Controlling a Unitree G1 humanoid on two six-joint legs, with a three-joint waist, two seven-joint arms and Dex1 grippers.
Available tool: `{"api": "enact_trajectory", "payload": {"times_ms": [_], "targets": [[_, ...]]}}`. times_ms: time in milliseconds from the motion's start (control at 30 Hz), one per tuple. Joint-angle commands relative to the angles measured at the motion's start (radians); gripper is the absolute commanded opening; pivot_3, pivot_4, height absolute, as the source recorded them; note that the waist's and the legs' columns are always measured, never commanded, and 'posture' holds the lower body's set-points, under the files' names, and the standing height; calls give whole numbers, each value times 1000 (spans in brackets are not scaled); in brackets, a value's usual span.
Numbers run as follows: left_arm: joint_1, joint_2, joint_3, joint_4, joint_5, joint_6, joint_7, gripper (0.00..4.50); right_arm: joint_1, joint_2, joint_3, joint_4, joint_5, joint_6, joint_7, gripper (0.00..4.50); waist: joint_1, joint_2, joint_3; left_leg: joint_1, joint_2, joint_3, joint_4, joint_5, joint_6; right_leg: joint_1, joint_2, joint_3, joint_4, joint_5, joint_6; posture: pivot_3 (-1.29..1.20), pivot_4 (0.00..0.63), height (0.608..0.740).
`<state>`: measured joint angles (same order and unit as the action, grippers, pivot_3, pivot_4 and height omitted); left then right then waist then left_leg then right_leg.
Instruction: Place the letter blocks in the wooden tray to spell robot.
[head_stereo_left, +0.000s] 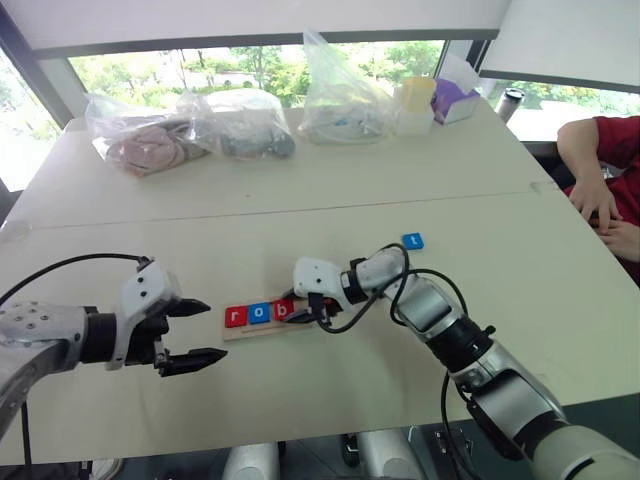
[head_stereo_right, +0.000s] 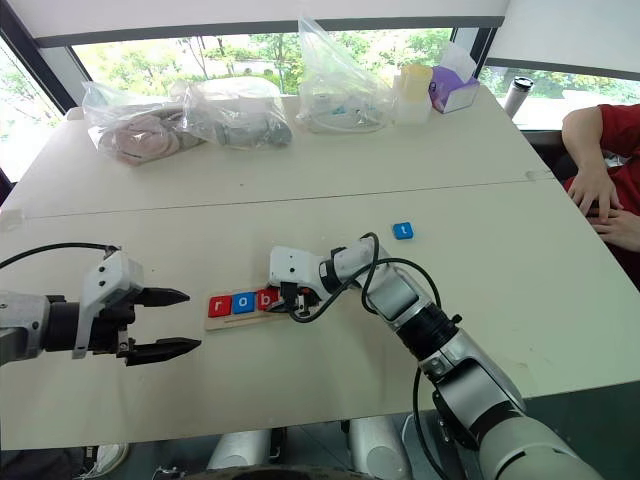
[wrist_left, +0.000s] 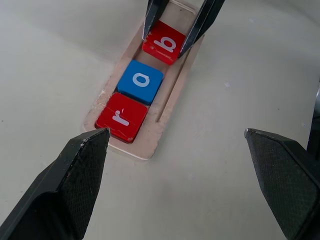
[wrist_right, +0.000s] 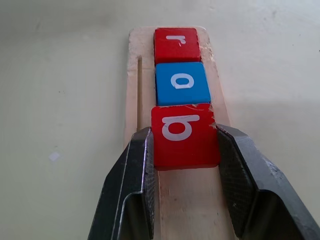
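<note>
Down at the wooden tray (head_stereo_left: 262, 326), near the front of the desk (head_stereo_left: 330, 215), the right gripper (wrist_right: 184, 145) has its fingers (wrist_right: 134, 172) pinching the red b block (wrist_right: 184, 134) from both sides, the tile sitting in the tray's slot as third in line. Just beyond it in the same slot sits the blue o block (wrist_right: 181, 82), and past that, at the tray's far end from this gripper, the red r block (wrist_right: 176, 44). The r and o tiles lie flat, edge to edge, with a small gap between the o and the b, the letters reading r, o, b. Off the tray's r end, the left gripper (head_stereo_left: 190, 333) hovers just beside it, fingers (wrist_left: 70, 182) spread wide with nothing between them, pointing toward the tray. Well apart from the tray, farther back on the desk and toward the robot's right, the blue t block (head_stereo_left: 413, 241) lies alone on the bare surface. Much farther back from the tray, clear plastic bags (head_stereo_left: 195, 125) line the desk's far edge.
</note>
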<state>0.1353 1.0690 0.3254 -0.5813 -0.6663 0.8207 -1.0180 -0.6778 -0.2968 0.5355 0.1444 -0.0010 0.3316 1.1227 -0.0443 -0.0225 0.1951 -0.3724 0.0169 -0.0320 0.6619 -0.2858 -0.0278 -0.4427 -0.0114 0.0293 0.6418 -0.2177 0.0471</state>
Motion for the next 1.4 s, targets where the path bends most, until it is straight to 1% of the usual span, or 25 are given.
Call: {"api": "enact_trajectory", "payload": {"times_ms": [33,233,267,333,367,433,633,900,1100,1200,1333,1400], "targets": [[-18,-3,-5,-4,-3,-6,9,4500,-24,22,3,0,-9,-21,-8,1163,0,0,0,0,0,0,0,0,0,0,0,0,0,0,0,0,150,740],[-26,-12,-12,-2,0,-8,21,4500,-35,43,6,37,-28,-47,-14,1163,0,0,0,0,0,0,0,0,0,0,0,0,0,0,0,0,150,740],[-28,-15,-15,-2,0,-8,25,4500,-37,45,6,45,-33,-54,-17,2167,0,0,0,0,0,0,0,0,0,0,0,0,0,0,0,0,150,740],[-32,-18,-19,-5,-2,-6,32,4500,-40,48,5,56,-39,-68,-22,2996,0,0,0,0,0,0,0,0,0,0,0,0,0,0,0,0,150,740],[-33,-19,-20,-6,-3,-5,34,4500,-40,49,3,59,-40,-72,-23,3548,0,0,0,0,0,0,0,0,0,0,0,0,0,0,0,0,150,740],[-34,-21,-19,-6,-4,-5,37,4500,-43,49,-2,60,-40,-79,-23,4449,0,0,0,0,0,0,0,0,0,0,0,0,0,0,0,0,150,740],[-41,-23,-28,1,1,-12,41,4500,-53,53,-31,41,-14,-47,-20,4449,0,0,0,0,0,0,0,0,0,0,0,0,0,0,0,0,150,740],[-62,-25,-51,21,19,-29,41,4500,5,19,-2,-49,23,31,54,4449,0,0,0,0,0,0,0,0,0,0,0,0,0,0,0,0,150,740],[-73,-26,-59,29,29,-40,42,4500,27,28,3,-49,23,63,44,4449,0,0,0,0,0,0,0,0,0,0,0,0,0,-1,1,0,150,740],[-71,-27,-58,27,31,-40,43,4500,23,41,-18,-65,31,68,20,4449,0,0,0,0,0,0,0,0,0,0,0,0,0,-1,1,0,150,740],[-72,-29,-55,24,27,-37,45,4500,-24,55,-86,-83,25,41,-65,4449,0,0,0,0,0,0,0,0,0,0,0,0,0,-1,1,0,150,740],[-71,-31,-53,20,20,-32,44,4500,-41,45,-134,-107,42,64,-95,4449,0,0,0,0,0,0,0,0,0,0,0,0,0,-1,1,0,150,740]]}}
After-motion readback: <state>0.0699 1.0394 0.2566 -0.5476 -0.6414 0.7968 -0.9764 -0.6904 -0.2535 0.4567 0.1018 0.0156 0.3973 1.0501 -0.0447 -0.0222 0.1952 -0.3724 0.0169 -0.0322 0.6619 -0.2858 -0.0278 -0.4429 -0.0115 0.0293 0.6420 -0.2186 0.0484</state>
